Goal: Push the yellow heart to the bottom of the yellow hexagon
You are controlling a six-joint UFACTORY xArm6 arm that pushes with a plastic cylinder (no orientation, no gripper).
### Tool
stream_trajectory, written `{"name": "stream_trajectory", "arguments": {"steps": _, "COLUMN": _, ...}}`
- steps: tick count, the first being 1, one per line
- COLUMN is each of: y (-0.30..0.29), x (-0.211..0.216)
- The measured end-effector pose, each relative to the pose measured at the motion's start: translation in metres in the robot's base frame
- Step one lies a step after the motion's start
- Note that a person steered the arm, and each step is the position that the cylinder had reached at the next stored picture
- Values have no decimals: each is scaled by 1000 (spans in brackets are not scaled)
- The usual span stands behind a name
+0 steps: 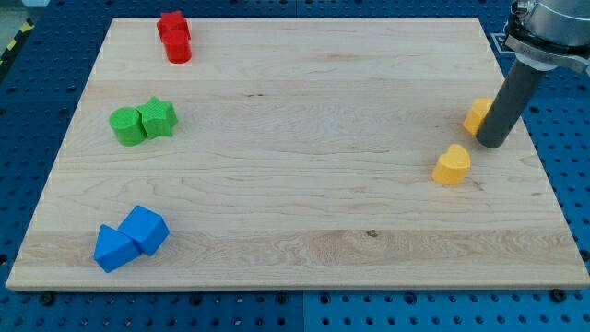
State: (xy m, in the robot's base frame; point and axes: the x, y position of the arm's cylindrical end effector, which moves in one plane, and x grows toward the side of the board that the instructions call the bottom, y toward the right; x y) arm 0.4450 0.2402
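the yellow heart (452, 165) sits near the counter's (304, 198) right edge, just below-left of the yellow hexagon (477, 115). my tip (490, 143) rests against the hexagon's right side, above the heart. there are no jaws, only a rod.

Yellow heart (452, 165), yellow hexagon (477, 115); red (174, 37), green (144, 121), blue blocks (131, 237).

A robotics lab bench: a pale wooden board (295, 212) lies on a blue perforated mounting plate (37, 111), with yellow-black hazard tape (13, 41) past the board's top-left corner.
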Motion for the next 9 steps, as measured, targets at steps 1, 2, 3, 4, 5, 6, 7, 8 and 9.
{"name": "stream_trajectory", "arguments": {"steps": 1, "y": 0, "x": -23}}
{"name": "stream_trajectory", "arguments": {"steps": 2, "y": 0, "x": -18}}
{"name": "stream_trajectory", "arguments": {"steps": 3, "y": 7, "x": 28}}
{"name": "stream_trajectory", "arguments": {"steps": 4, "y": 8, "x": 68}}
{"name": "stream_trajectory", "arguments": {"steps": 5, "y": -5, "x": 94}}
{"name": "stream_trajectory", "arguments": {"steps": 6, "y": -45, "x": 97}}
{"name": "stream_trajectory", "arguments": {"steps": 7, "y": -78, "x": 84}}
{"name": "stream_trajectory", "arguments": {"steps": 8, "y": -77, "x": 79}}
{"name": "stream_trajectory", "arguments": {"steps": 9, "y": -38, "x": 57}}
